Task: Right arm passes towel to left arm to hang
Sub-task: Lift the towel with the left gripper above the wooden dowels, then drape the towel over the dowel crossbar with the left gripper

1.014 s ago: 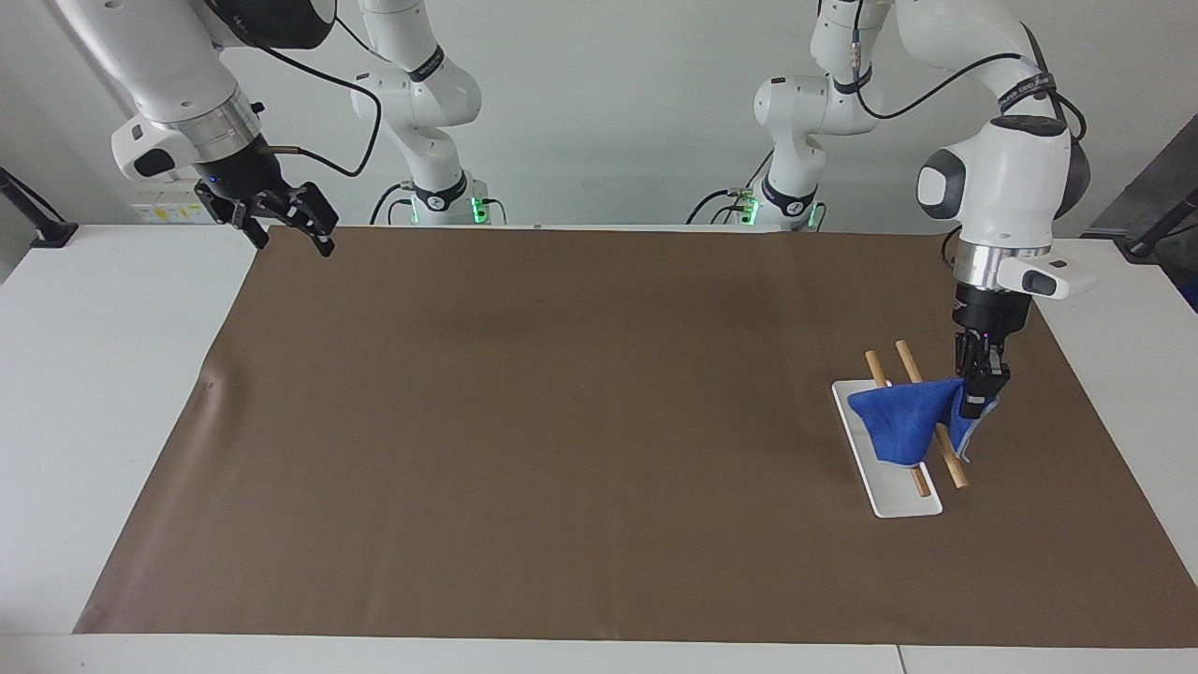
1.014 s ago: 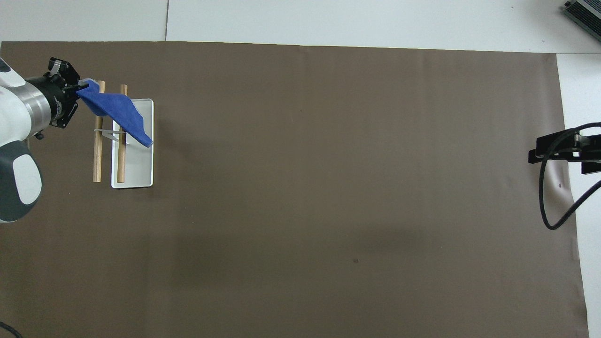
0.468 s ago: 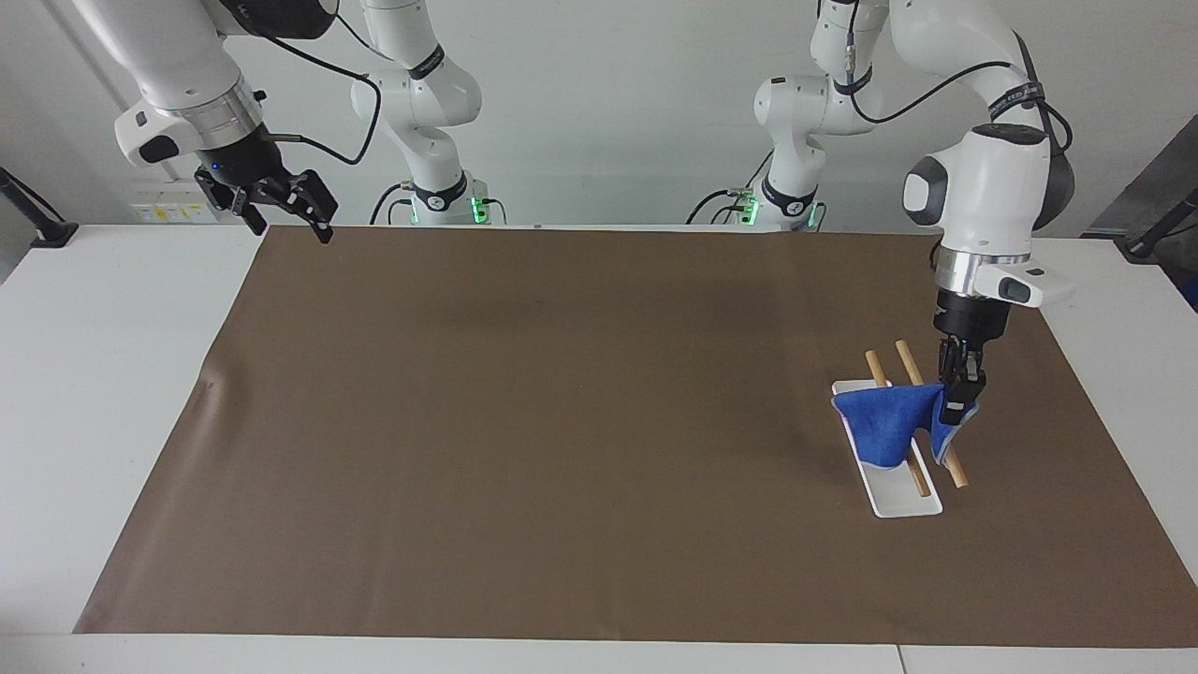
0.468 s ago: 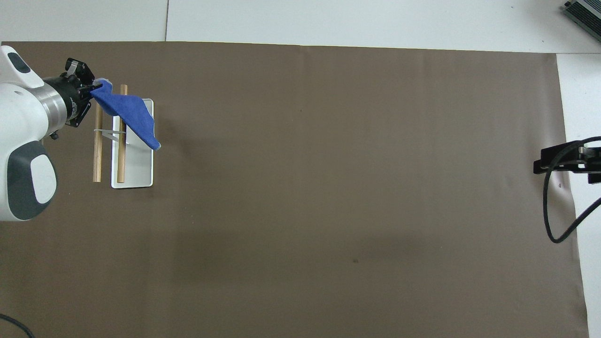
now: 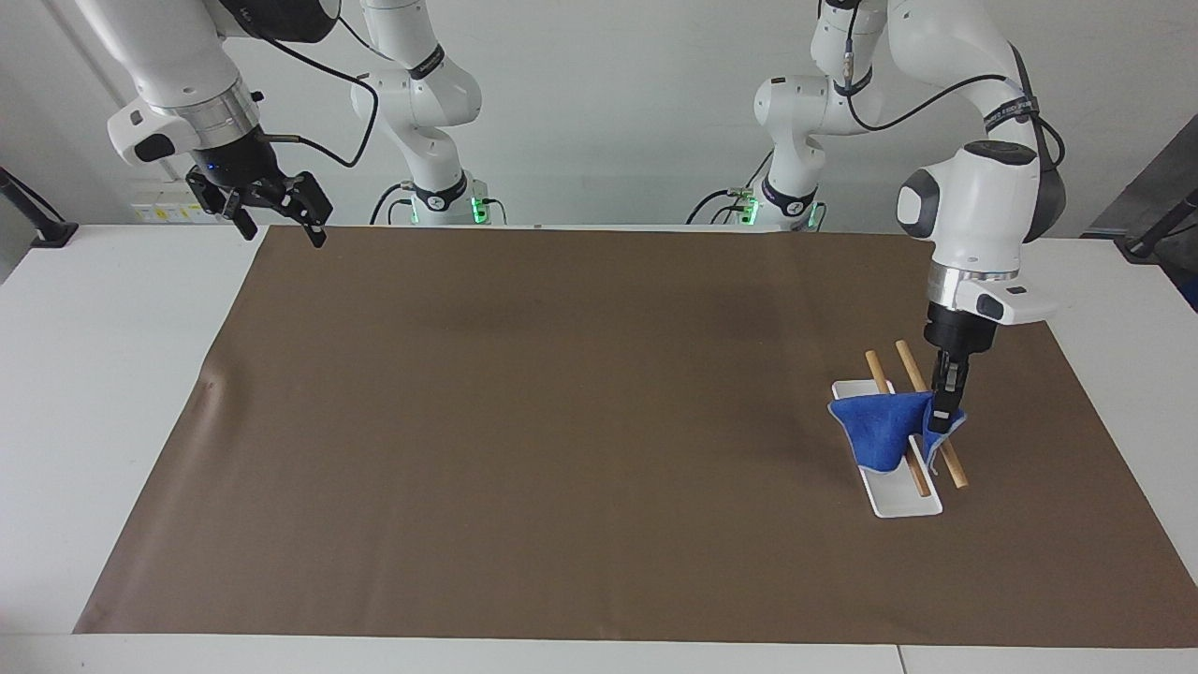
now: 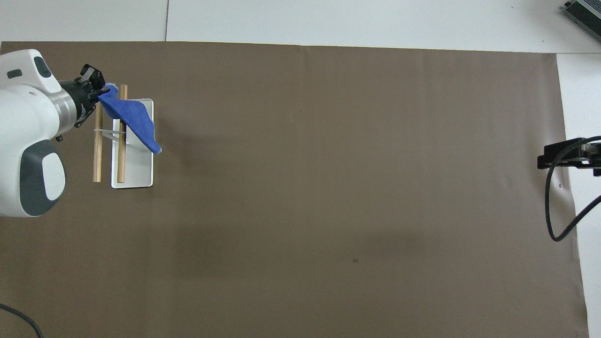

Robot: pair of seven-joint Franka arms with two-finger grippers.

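I am pinching one corner of the blue towel (image 5: 884,432) with my left gripper (image 5: 943,412), my fingertips pressed tight together on the cloth, while the gripper is hanging over the two wooden rods (image 5: 927,412) at the left arm's end of the table. The towel is draping from my grip across both rods and sagging down over the white tray (image 5: 903,504) that is sitting under the rack, its loose tip hanging just past the tray's edge on the side toward the middle of the brown mat (image 5: 562,421). In the overhead view the towel (image 6: 131,117) is running slantwise from my left gripper (image 6: 99,91) over the rods (image 6: 121,155), covering their ends farther from the robots, and the tray (image 6: 141,176) is showing bare at the end nearer the robots. My right gripper (image 5: 271,220) is waiting in the air over the mat's side edge at the right arm's end of the table, its fingers spread wide and holding nothing; only its black edge (image 6: 566,157) and a loop of cable are showing from above.
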